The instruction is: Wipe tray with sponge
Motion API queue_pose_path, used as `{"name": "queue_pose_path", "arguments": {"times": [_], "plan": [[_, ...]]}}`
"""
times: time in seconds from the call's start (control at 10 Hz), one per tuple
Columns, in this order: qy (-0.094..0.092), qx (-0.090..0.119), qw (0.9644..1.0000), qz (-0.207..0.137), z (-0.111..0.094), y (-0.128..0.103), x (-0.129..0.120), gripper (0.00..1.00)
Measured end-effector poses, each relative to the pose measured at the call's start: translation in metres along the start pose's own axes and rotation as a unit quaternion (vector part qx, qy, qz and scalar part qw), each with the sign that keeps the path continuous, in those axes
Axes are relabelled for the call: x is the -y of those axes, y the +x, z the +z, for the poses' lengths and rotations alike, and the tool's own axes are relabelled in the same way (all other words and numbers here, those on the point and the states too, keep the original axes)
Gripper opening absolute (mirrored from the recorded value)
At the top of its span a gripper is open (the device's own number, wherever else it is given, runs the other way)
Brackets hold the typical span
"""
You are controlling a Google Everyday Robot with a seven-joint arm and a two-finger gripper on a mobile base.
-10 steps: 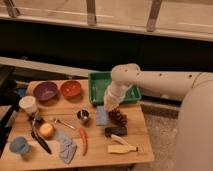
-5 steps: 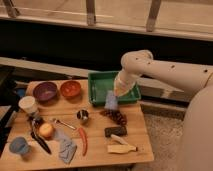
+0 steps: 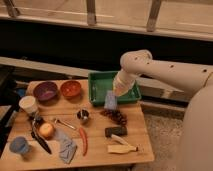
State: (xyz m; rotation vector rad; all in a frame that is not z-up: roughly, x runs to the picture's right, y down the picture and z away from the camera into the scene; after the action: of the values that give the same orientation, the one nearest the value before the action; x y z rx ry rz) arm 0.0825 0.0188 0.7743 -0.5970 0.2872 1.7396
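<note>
A green tray point(image 3: 102, 81) sits at the back right of the wooden table. My gripper point(image 3: 114, 95) hangs at the tray's front edge, below the white arm that reaches in from the right. It is shut on a light blue sponge point(image 3: 110, 102), which dangles over the tray's front rim, above the table. The gripper's tips are largely hidden by the sponge.
On the table point(image 3: 140, 125) lie a purple bowl point(image 3: 46, 90), orange bowl point(image 3: 70, 88), white cup point(image 3: 28, 104), metal cup point(image 3: 83, 116), brown cluster point(image 3: 116, 116), black block point(image 3: 115, 131), wooden brush point(image 3: 122, 148), red chili point(image 3: 83, 140), grey cloth point(image 3: 65, 148), orange fruit point(image 3: 46, 129) and blue cup point(image 3: 19, 145).
The gripper has risen from the table with the sponge and moved back toward the tray. The arm's elbow has swung up. Nothing else on the table has moved.
</note>
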Motion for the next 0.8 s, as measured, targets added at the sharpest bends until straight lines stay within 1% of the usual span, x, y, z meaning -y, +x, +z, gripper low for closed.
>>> {"name": "queue_pose_path", "arguments": {"times": [0.1,0.2,0.3,0.4,0.5,0.6,0.8], "plan": [[0.001,0.01,1.0,0.001,-0.004,-0.005,0.0,0.0],[0.004,0.029,0.9996,0.003,-0.014,-0.021,0.002,0.0],[0.003,0.043,0.9991,0.005,-0.023,-0.037,0.002,0.0],[0.005,0.057,0.9983,0.006,-0.032,-0.057,0.005,0.0],[0.0,0.069,0.9976,0.01,-0.038,-0.079,0.005,0.0],[-0.005,0.079,0.9968,0.014,-0.044,-0.098,0.006,0.0],[-0.007,0.085,0.9962,0.017,-0.048,-0.108,0.009,0.0]]}}
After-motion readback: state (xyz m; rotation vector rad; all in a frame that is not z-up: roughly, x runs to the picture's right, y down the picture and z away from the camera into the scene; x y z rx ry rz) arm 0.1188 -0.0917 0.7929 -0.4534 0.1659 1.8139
